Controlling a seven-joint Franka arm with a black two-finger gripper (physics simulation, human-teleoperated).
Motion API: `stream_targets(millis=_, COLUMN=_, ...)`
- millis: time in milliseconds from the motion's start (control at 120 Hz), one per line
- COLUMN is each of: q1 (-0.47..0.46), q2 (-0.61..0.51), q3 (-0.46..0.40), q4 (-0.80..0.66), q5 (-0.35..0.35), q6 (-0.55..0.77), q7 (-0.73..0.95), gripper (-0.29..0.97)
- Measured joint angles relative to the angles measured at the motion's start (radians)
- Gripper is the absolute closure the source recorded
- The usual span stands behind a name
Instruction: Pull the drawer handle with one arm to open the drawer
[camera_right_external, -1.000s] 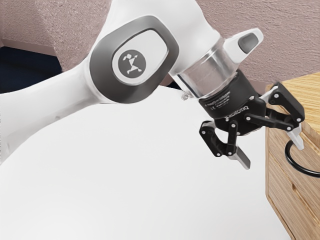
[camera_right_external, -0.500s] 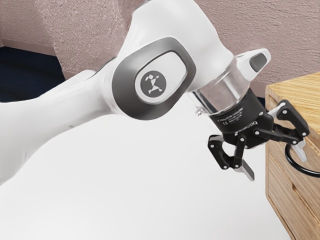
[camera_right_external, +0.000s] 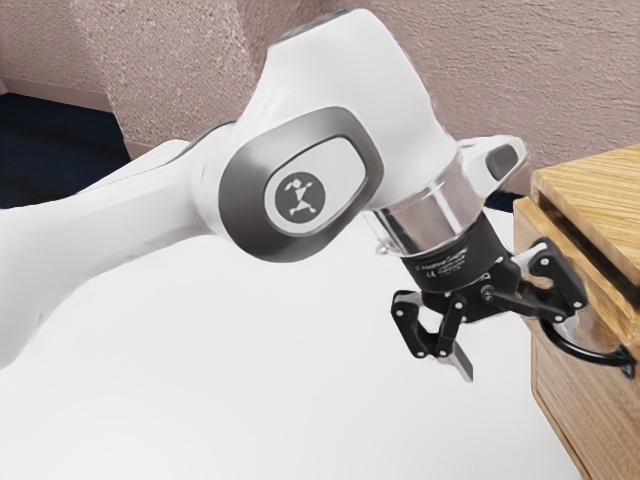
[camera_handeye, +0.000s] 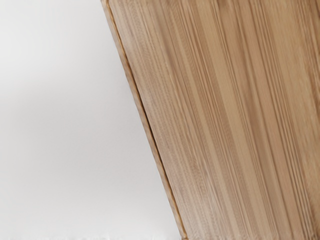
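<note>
In the exterior view the black gripper (camera_right_external: 517, 345) sits right of centre, fingers spread wide, one finger at the black drawer handle (camera_right_external: 592, 352) at lower right. The top drawer (camera_right_external: 545, 245) juts slightly from the wooden cabinet (camera_right_external: 590, 420). In the wrist view a wood-grain panel (camera_handeye: 225, 120) covers the right and the white table (camera_handeye: 60, 125) the left.

We see the exterior view from beside our arm (camera_right_external: 300, 190), close in, facing across the white table (camera_right_external: 250, 400) toward the wooden drawer unit (camera_right_external: 590, 200) at the table's edge on the exterior view's right, a textured wall (camera_right_external: 560, 70) behind; the wrist view looks from the arm's end, very near the unit's wood face (camera_handeye: 225, 125), with table surface beside it; both views share the unit and the table.
</note>
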Motion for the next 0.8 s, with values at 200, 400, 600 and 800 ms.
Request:
stream_targets(millis=200, q1=0.013, q2=-0.351, q3=0.001, q4=-0.011, q5=0.329, q6=-0.278, q7=-0.063, gripper=0.00)
stream_targets(millis=400, q1=0.088, q2=-0.446, q3=0.083, q4=-0.027, q5=0.536, q6=-0.488, q7=-0.136, gripper=0.00)
stream_targets(millis=600, q1=0.096, q2=-0.451, q3=0.239, q4=-0.019, q5=0.579, q6=-0.470, q7=-0.167, gripper=0.00)
stream_targets(millis=800, q1=0.063, q2=-0.470, q3=0.286, q4=-0.017, q5=0.583, q6=-0.394, q7=-0.168, gripper=0.00)
